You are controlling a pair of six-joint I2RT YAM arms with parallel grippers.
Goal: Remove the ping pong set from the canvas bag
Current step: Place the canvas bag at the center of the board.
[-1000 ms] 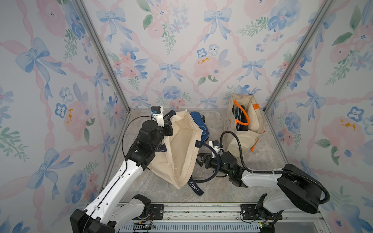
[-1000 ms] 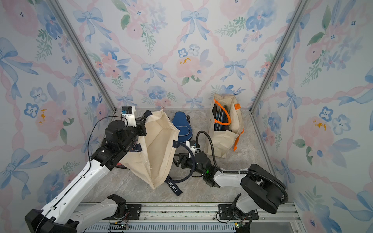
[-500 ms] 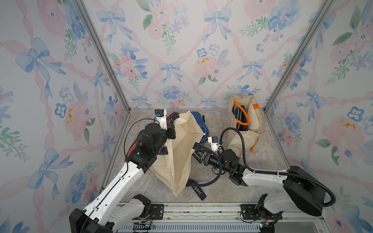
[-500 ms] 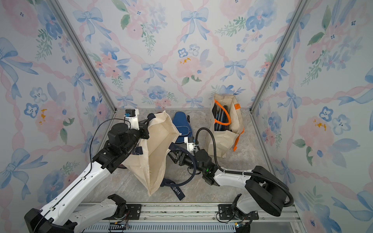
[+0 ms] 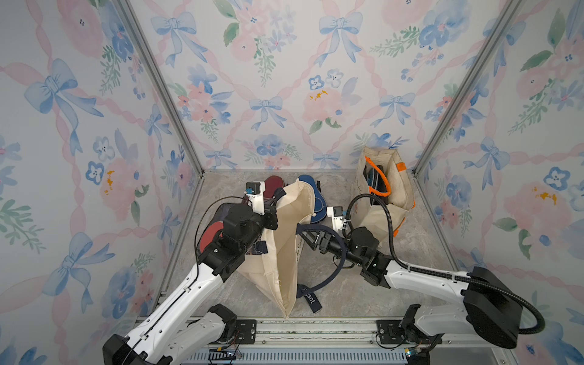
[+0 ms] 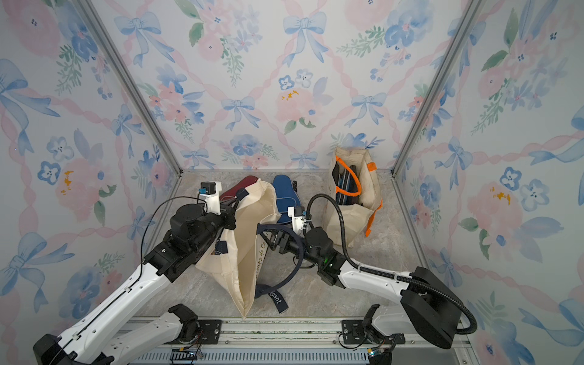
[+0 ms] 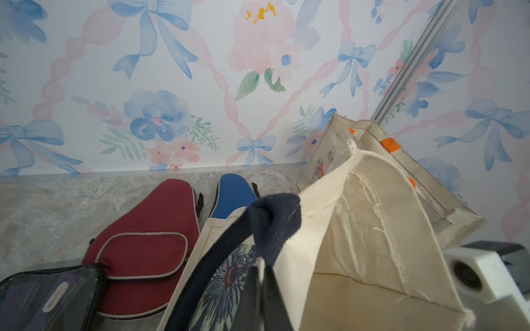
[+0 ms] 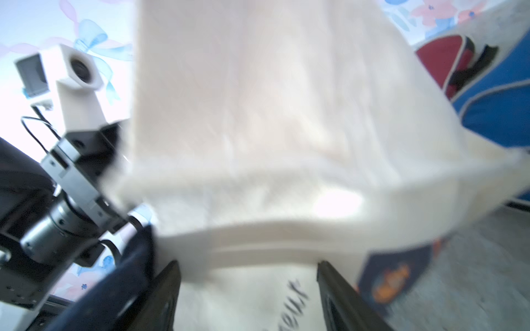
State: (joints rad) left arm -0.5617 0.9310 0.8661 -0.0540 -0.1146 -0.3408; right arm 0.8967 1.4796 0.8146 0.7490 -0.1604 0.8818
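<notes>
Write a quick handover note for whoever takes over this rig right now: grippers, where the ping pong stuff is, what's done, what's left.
Left gripper: shut on the navy handle at the mouth of the canvas bag.
Right gripper: open, jaws wide against the bag's side, gripping nothing.
Out on the table: maroon case, blue case, mesh pouch.
Done: those three are out.
Left: check the bag's depths, which no view shows fully. The orange-handled bag at the back holds dark flat items I cannot identify.
</notes>
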